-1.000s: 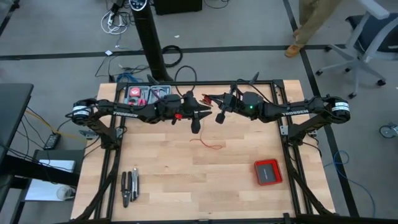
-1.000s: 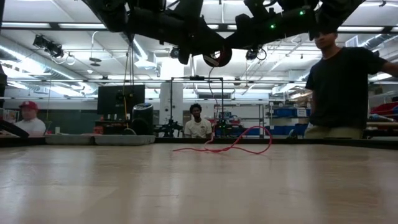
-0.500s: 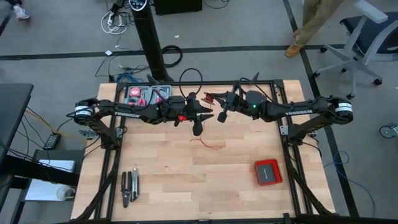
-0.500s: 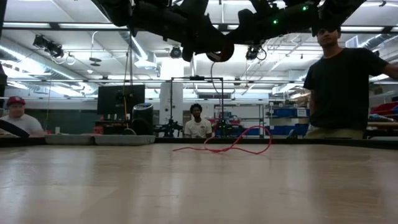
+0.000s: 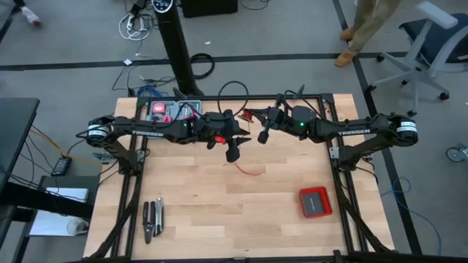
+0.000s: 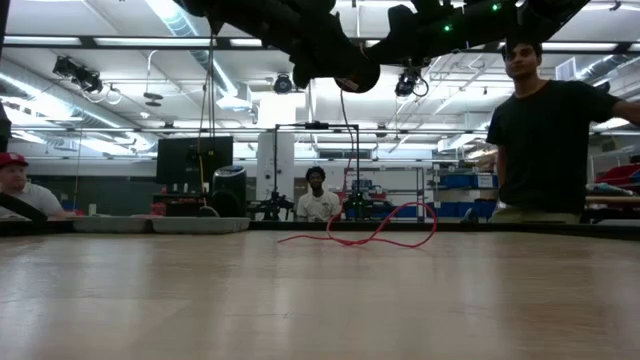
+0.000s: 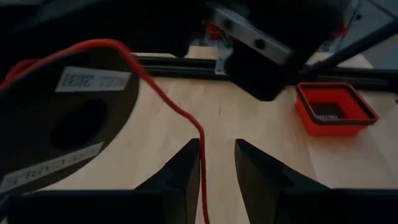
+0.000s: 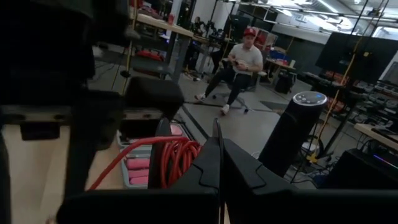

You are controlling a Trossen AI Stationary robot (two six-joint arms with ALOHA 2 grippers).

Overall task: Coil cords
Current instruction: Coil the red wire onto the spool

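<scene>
The cord is a thin red wire, partly wound on a black spool [image 7: 62, 124] held high over the table's far middle. My right gripper [image 8: 218, 146] is shut on the spool; its red coil [image 8: 180, 158] shows just beyond the fingers. From the spool [image 6: 350, 78] one strand [image 6: 346, 150] hangs down to loose loops [image 5: 248, 169] lying on the table. My left gripper [image 7: 217, 152], just on the near side of the spool [image 5: 246, 117], stands open, and the strand [image 7: 186, 118] passes between its fingers. My right gripper pinches the thin edge of one spool flange [image 8: 217, 127] between its two shut fingers. It comes in level from the table's right. The spool hangs clear of the table, with the coil on the side of that flange away from the fingers. My left gripper has the strand running along the inner side of one finger [image 7: 193, 177]; I cannot tell whether they touch.
A flat red box [image 5: 315, 201] sits near the table's right front. Pliers [image 5: 152, 219] lie at the left front. A tray of red and pink parts [image 5: 172, 111] stands at the far left edge. A person [image 6: 550, 140] stands beyond the table.
My left gripper has shifted a little sideways and turned. The spool has gone up slightly with my right gripper. The strand still hangs to the table, and the loops lie where they were.
</scene>
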